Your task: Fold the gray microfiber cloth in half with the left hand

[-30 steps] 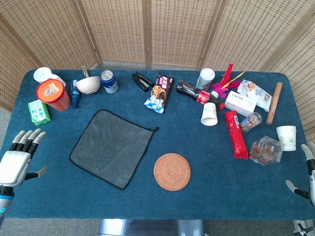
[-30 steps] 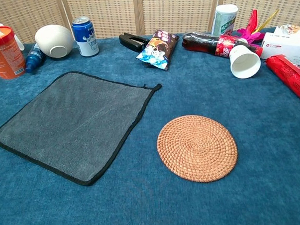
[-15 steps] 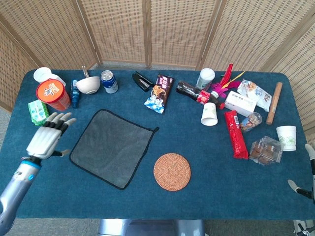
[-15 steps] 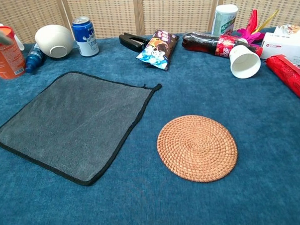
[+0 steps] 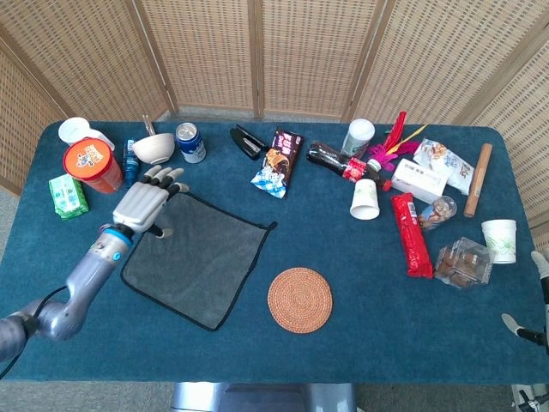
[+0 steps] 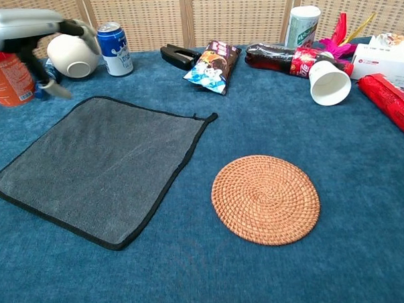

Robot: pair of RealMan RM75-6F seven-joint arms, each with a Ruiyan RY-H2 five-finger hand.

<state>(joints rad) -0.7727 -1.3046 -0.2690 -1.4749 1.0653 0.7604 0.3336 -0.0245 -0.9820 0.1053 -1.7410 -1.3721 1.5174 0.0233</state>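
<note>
The gray microfiber cloth (image 5: 196,257) (image 6: 102,164) with black edging lies flat and unfolded on the blue table, turned at an angle. My left hand (image 5: 146,201) (image 6: 33,38) hovers over the cloth's far left corner with its fingers spread, holding nothing. Whether it touches the cloth I cannot tell. My right hand (image 5: 536,305) shows only as a few fingers at the table's right edge in the head view, far from the cloth.
A woven round coaster (image 5: 300,299) (image 6: 265,199) lies right of the cloth. Behind the left hand stand an orange tub (image 5: 92,165), a white bowl (image 5: 153,148) and a blue can (image 5: 190,142), and to its left a green packet (image 5: 68,196). Snacks, cups and bottles crowd the far right.
My left hand has swung from the table's left edge up and rightward, reaching the cloth's far left corner. The cloth has not moved. The right hand stays put.
</note>
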